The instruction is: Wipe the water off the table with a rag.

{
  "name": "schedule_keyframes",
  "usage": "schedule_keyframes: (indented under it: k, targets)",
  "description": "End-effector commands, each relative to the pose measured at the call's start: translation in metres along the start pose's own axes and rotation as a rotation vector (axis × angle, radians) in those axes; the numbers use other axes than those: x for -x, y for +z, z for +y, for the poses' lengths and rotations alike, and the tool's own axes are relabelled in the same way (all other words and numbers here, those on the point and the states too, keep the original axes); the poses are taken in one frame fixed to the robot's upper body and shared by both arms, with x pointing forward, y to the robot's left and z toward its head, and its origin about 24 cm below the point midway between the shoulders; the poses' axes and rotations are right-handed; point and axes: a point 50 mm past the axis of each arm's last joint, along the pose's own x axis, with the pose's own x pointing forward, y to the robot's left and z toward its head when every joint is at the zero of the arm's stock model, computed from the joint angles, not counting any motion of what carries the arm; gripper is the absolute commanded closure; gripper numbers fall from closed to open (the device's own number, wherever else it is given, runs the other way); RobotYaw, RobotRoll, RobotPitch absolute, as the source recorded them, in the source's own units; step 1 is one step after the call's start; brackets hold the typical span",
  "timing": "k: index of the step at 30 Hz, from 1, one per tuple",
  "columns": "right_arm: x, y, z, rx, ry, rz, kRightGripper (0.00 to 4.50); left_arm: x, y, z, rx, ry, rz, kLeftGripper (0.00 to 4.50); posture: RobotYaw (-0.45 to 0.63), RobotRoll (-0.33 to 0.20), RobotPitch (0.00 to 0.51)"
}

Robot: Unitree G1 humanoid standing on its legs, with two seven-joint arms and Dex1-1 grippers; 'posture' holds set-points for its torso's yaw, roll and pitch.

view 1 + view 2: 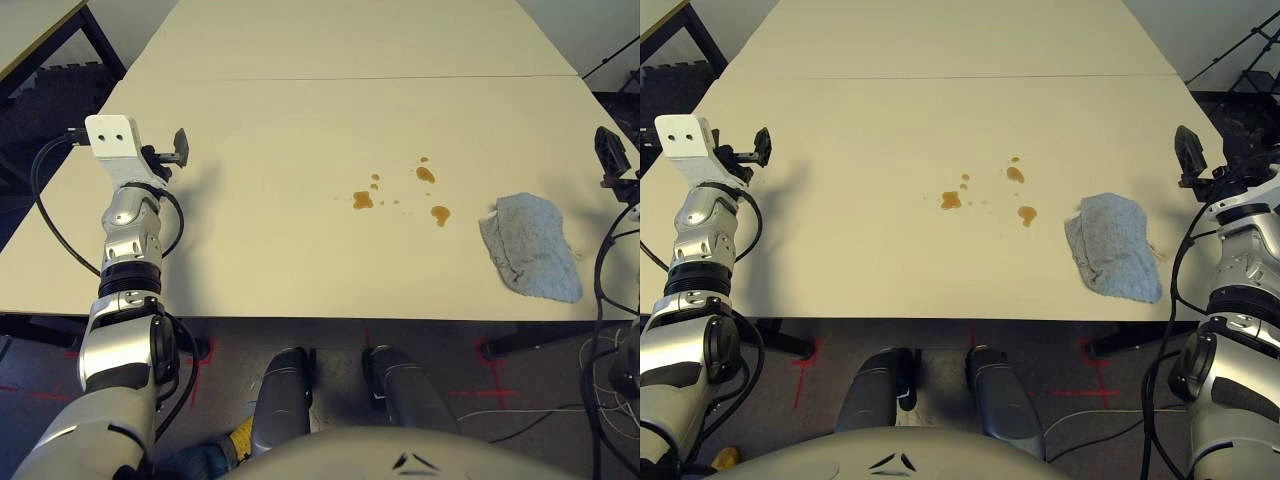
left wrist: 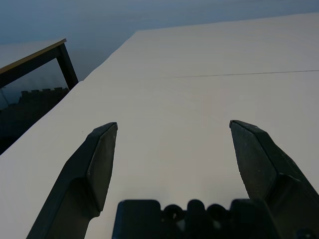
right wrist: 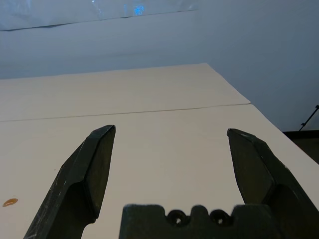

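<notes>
A wide pale bench (image 1: 300, 250) fills the scene, with a thin seam line (image 1: 350, 78) running across it toward the far side. Near the middle of the bench sits the water (image 1: 363, 200): a scatter of small amber-brown drops and blotches. The largest blot lies toward the left of the group, two more lie further right, and tiny specks sit between them.

Just to the right of the drops, close to the near edge of the bench, lies the rag (image 1: 532, 258). It is a rumpled blue-grey cloth, lying flat and spreading toward the bench's near right corner. It sits just beside the rightmost drop without covering it, and nothing is holding it.

The left gripper (image 2: 173, 130) is raised over the left side of the bench, well apart from the drops and the rag. Its two black fingers (image 2: 94, 169) stand spread wide with only bare bench showing between them.

The right gripper (image 3: 171, 133) is held up at the right edge of the bench, beyond the rag and not touching it. Its fingers (image 3: 89, 174) are also spread wide apart and grip nothing. One brown drop shows on the bench in the right wrist view, off to the side of these fingers.
</notes>
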Motion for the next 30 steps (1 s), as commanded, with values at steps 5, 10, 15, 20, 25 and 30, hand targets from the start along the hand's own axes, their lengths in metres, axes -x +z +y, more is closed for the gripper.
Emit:
schedule_keyframes:
  k: [5, 10, 15, 20, 25, 30]
  targets:
    - [-0.001, 0.002, -0.003, 0.002, -0.018, -0.006, 0.03, -0.002, -0.002, -0.01, 0.003, -0.035, 0.008, 0.0, -0.13, 0.0, 0.139]
    - [0.002, 0.003, -0.004, 0.011, -0.02, 0.005, 0.03, -0.004, -0.001, -0.013, 0.005, -0.056, 0.013, 0.0, -0.14, 0.0, 0.161]
    - [0.009, -0.001, -0.005, 0.019, -0.023, 0.026, 0.03, -0.006, -0.001, -0.02, 0.015, -0.123, 0.018, 0.0, -0.17, 0.0, 0.174]
    - [0.016, -0.005, -0.005, 0.018, -0.034, 0.046, 0.03, -0.002, 0.002, -0.037, 0.1, -0.352, 0.019, 0.0, -0.21, 0.0, 0.163]
    - [0.02, -0.01, -0.004, 0.014, -0.037, 0.075, 0.03, 0.013, 0.007, -0.054, 0.16, -0.74, 0.056, 0.0, -0.21, 0.0, 0.135]
    - [0.017, -0.011, -0.003, -0.046, -0.013, 0.14, 0.03, 0.032, 0.012, -0.064, 0.171, -1.032, 0.117, 0.0, -0.22, 0.0, 0.124]
